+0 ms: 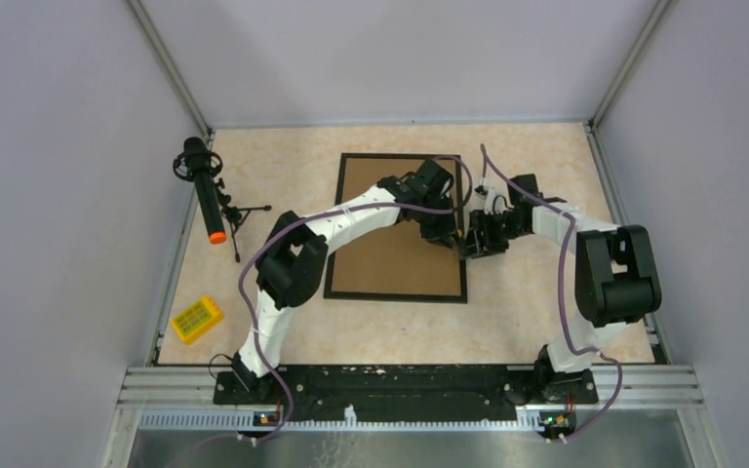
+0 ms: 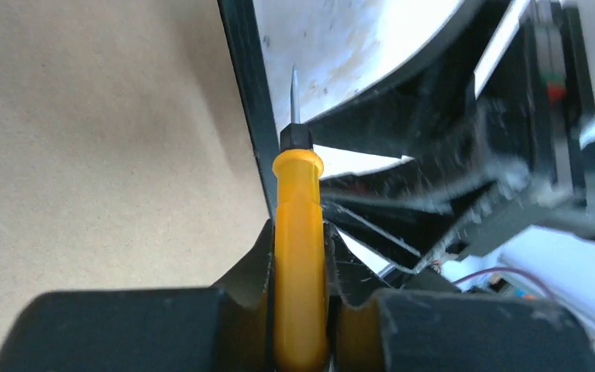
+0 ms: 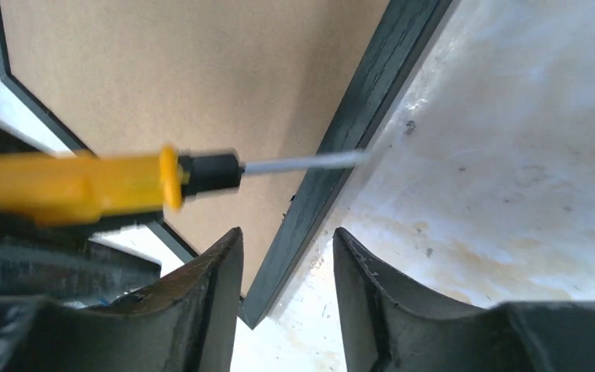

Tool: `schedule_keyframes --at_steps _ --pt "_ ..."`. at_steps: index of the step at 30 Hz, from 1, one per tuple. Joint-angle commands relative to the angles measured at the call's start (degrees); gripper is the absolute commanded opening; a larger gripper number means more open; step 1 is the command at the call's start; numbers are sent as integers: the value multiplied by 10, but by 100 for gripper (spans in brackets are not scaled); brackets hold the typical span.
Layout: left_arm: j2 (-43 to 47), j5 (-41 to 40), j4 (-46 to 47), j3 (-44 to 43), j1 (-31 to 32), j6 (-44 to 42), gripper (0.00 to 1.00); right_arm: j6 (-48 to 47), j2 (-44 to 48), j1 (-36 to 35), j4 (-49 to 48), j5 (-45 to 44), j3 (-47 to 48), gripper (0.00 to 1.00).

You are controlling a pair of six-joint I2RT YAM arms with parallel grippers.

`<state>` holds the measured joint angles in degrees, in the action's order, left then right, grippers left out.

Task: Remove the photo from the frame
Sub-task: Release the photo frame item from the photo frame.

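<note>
Brown-backed frame (image 3: 372, 85) face down; prying step. L claw (image 2: 300, 248) grasps screwdriver (image 2: 298, 186), tip at frame edge ahead; R claw (image 3: 288, 263) released, astride that edge. Next: lever backing loose.

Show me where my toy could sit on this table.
Bare beige tabletop lies right of the black-bordered, brown-backed frame and between it and the arm bases. A black microphone on a tripod and a yellow box occupy the left. Crowded: the frame's right edge, where left gripper and right gripper meet.
</note>
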<state>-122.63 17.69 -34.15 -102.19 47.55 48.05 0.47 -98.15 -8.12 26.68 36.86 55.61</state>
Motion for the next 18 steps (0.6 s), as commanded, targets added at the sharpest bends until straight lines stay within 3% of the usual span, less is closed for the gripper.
schedule_keyframes --at_steps 1,7,18 --pt "56 23 63 -1 -26 -52 0 -43 73 -3 23 -45 41 48" --pt "90 25 67 48 -90 -69 0 -20 75 -19 28 -72 43 55" --pt "196 29 127 153 -136 -164 0 12 -9 -65 9 -116 36 49"
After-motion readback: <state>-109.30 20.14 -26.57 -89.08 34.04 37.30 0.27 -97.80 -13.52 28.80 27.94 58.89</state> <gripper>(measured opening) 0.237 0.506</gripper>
